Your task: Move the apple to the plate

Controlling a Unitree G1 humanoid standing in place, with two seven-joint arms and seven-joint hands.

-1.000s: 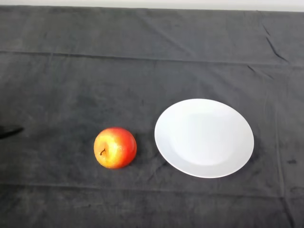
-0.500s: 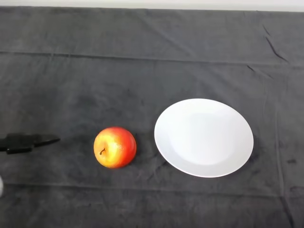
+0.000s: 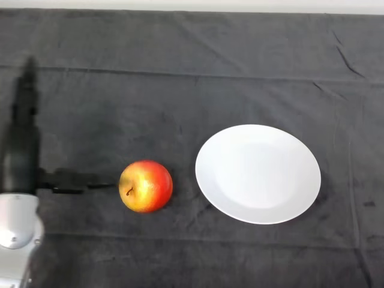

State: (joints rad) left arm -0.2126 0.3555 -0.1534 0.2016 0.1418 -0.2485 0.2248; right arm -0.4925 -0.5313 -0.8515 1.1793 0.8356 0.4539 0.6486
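Head view — left hand (image 3: 24, 159) spread open, thumb seemingly touching apple (image 3: 146, 186), plate (image 3: 258, 174) beside

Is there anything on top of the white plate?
No, the plate has nothing on it. The apple sits on the dark cloth beside it, with the black hand reaching toward it.

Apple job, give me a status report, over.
Left hand open, fingers straight, thumb reaching toward the apple. Apple on the cloth, left of the plate, not on it. Nothing between them.
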